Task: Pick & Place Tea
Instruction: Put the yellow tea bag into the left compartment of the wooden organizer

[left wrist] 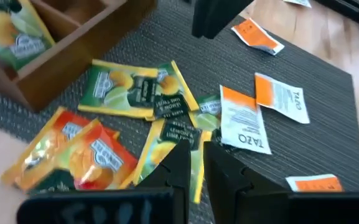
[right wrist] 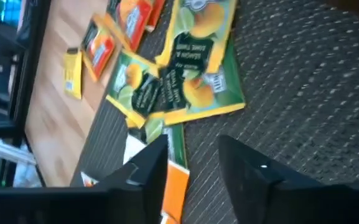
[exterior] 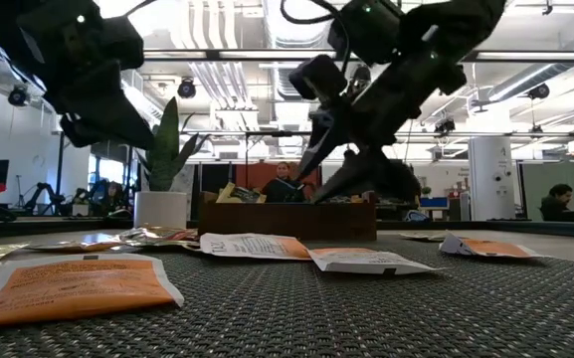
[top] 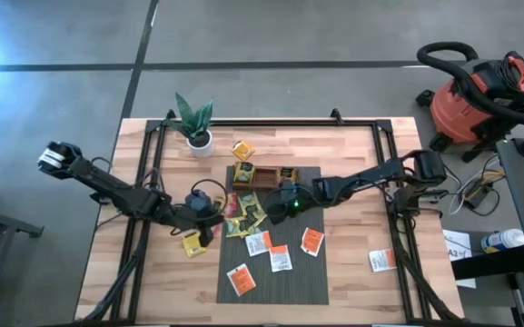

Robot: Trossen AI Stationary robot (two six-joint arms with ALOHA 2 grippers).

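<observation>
Your tea sachets [top: 243, 216] lie overlapped on the grey mat [top: 307, 277] beside the wooden tray [top: 266, 176]: light, flat, slippery; pinch an exposed edge. Right end effector [top: 275, 207] hangs open, empty, above them; left end effector [top: 209, 227] nearly closed, empty.

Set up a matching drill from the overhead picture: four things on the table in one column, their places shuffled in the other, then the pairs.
Things
1. small potted green plant in a white pot
2. brown wooden compartment tray
3. lone white-and-orange tea sachet
4. heap of green-and-yellow tea sachets

Places
A. bare wood, right of the grey woven mat
B. the mat's far edge
C. far left part of the table
D. the mat's left edge

Pairs: 1-C, 2-B, 3-A, 4-D
</observation>
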